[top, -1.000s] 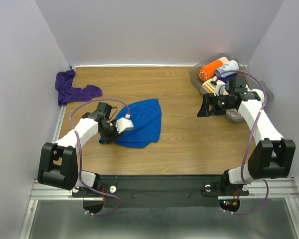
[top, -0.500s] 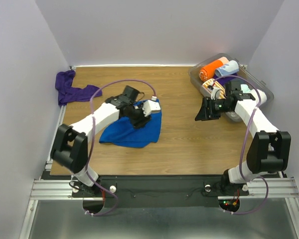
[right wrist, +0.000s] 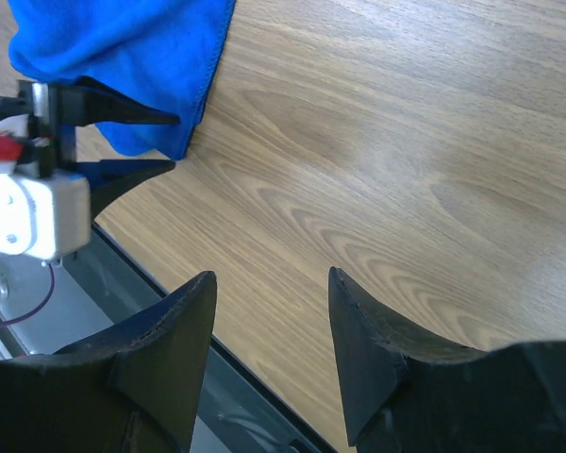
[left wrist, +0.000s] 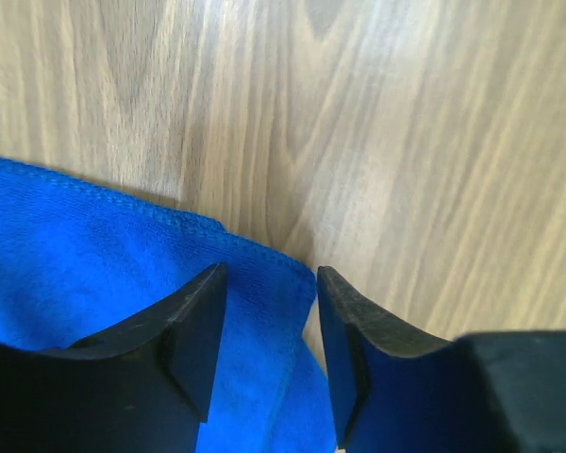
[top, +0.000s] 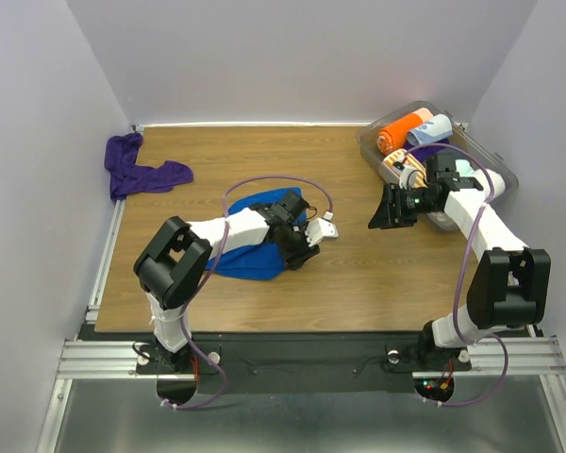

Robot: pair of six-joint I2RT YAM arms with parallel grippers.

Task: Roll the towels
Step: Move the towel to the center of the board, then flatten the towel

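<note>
- Presently, the left gripper [left wrist: 269, 278] has its jaws apart, astride the hemmed corner of the blue towel [left wrist: 75, 255], and is not clamped on it.
- The blue towel lies crumpled and unrolled on the table [top: 358, 274], left of centre.
- The right gripper [right wrist: 271, 278] has its jaws apart and empty, over bare wood.
- The purple towel [top: 137, 172] is bunched at the far left corner, unrolled.

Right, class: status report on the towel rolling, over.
Left gripper open, astride corner of unrolled blue towel. Right gripper open, empty. Purple towel crumpled far left. Nothing blocking.
</note>
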